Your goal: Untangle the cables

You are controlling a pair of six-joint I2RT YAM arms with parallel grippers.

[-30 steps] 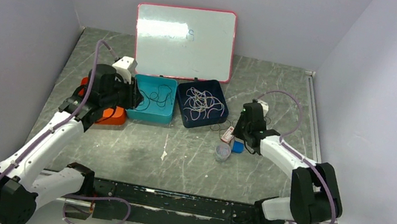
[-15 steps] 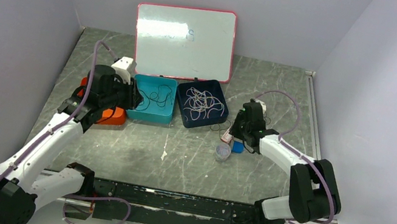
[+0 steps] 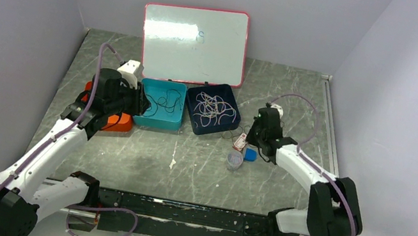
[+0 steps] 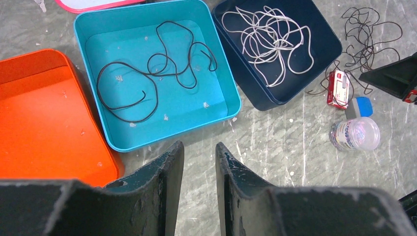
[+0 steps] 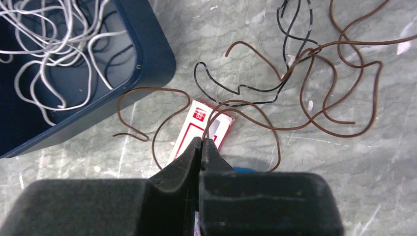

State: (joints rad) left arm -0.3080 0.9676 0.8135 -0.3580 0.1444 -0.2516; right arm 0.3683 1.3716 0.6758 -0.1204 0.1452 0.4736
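My right gripper (image 5: 201, 141) is shut on a thin brown cable (image 5: 246, 102), just above a red-and-white card (image 5: 194, 130) on the table. The brown cable loops across the table and crosses a thin black cable (image 5: 255, 90). Several white cables (image 4: 268, 44) lie tangled in the navy tray (image 4: 324, 29). One black cable (image 4: 156, 91) lies in the teal tray (image 4: 137, 10). My left gripper (image 4: 199, 146) is open with a narrow gap and empty, above the table at the teal tray's near edge. In the top view the left gripper (image 3: 142, 105) and right gripper (image 3: 247, 136) flank the trays.
An empty orange tray (image 4: 44, 113) sits left of the teal one. A clear cup (image 4: 355, 133) and a blue cap (image 4: 363, 106) stand beside the card. A whiteboard (image 3: 193, 44) leans on the back wall behind the trays.
My right gripper has closed in place near the card. The left arm has not moved.
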